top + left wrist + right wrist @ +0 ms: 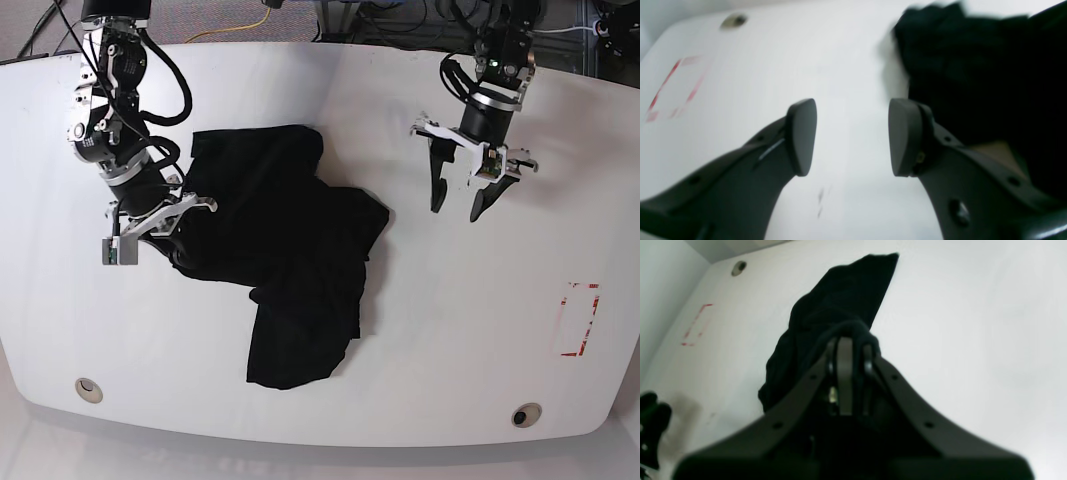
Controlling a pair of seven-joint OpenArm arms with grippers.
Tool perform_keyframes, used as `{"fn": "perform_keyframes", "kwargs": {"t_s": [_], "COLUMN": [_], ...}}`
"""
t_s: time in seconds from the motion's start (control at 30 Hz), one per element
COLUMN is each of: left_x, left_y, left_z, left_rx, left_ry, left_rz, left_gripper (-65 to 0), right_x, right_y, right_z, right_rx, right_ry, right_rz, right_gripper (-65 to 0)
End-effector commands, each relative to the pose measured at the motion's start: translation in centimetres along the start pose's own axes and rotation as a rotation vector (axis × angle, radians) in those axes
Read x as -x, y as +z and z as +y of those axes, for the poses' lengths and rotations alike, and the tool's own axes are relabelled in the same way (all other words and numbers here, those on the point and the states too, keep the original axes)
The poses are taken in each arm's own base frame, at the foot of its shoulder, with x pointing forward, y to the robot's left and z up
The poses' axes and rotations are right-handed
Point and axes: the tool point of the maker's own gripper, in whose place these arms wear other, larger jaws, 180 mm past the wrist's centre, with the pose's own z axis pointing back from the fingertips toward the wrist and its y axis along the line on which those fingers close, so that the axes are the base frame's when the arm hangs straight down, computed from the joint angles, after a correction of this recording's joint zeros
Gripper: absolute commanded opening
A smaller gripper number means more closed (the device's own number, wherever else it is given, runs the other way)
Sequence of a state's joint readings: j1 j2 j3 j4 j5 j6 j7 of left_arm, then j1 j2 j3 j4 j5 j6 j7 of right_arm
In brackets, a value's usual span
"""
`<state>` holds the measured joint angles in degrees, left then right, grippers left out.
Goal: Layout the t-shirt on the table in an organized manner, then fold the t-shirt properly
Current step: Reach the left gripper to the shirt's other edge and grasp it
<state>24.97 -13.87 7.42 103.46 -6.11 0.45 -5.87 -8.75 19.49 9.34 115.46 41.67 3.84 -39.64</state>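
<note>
While the right tool (848,350) pinches the t-shirt (285,260), the left tool (851,136) gapes empty.

Black t-shirt (285,255) is all bunched and wrinkly, sprawled mid-table (440,330), well away from the red tape rectangle (579,318).

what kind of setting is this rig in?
Likely a robotics lab bench: a large glossy white table with a red tape rectangle, two arms working one crumpled black cloth t-shirt, and cables behind the far edge.
</note>
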Motion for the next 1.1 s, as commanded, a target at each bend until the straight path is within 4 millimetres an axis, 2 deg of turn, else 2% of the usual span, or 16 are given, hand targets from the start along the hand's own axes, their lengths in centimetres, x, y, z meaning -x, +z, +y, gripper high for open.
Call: {"fn": "perform_keyframes", "kwargs": {"t_s": [0.0,0.4,0.53,0.73,1.07], "left_x": [-0.7,-2.2,-2.5,-1.4,0.9], "left_y": [0.1,-1.3,-2.1,-3.8,-6.2], "left_z": [-0.6,-6.6,-8.2,-8.4,-6.9], "left_rx": [0.017,0.173,0.201,0.194,0.165], "left_ry": [0.004,0.047,0.125,0.169,0.291], "left_rz": [-0.018,-0.057,-0.056,0.008,0.071], "left_gripper": [-32.5,-32.4,-32.4,-32.4,-32.4], "right_x": [-2.3,-2.8,-2.7,-2.5,-2.4], "right_y": [0.3,0.6,0.6,0.7,0.6], "right_z": [0.1,-0.6,-0.7,-0.7,-0.6], "right_rx": [-0.011,0.002,0.001,0.002,0.0], "right_ry": [0.044,0.093,0.095,0.094,0.09], "right_rz": [-0.059,-0.048,-0.044,-0.04,-0.038], "right_gripper": [-65.0,-65.0,-65.0,-65.0,-65.0]}}
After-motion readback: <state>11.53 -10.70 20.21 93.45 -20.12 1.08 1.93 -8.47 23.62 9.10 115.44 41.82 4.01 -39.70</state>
